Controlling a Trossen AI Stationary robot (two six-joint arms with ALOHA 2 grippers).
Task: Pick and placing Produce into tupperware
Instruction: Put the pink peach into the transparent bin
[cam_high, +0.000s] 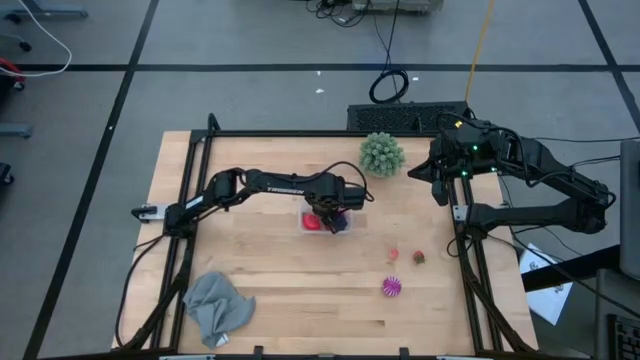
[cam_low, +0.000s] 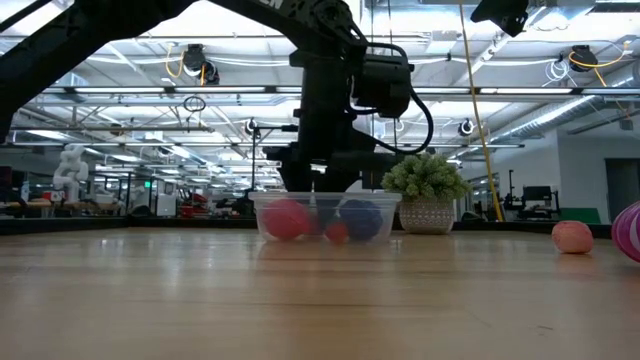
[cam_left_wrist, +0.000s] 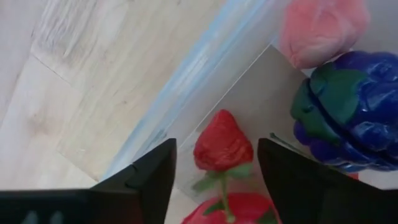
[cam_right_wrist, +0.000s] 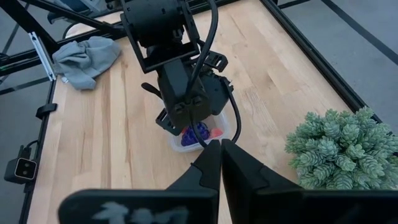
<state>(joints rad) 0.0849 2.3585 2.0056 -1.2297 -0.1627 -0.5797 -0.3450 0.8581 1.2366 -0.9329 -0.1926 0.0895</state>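
Two arms: the left reaches across the surface (cam_high: 300, 290), its hand (cam_left_wrist: 214, 168) down over the tupperware (cam_low: 325, 217), fingers parted around a strawberry (cam_left_wrist: 222, 146) without gripping. The right hand (cam_right_wrist: 221, 155), closed and empty, hangs at the right edge.

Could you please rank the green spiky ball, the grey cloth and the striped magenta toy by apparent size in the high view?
1. grey cloth, spread widest.
2. green spiky ball, clearly smaller.
3. striped magenta toy, smallest by far.
All three rest on the table at a similar distance from the overhead camera, so the order looks reliable.
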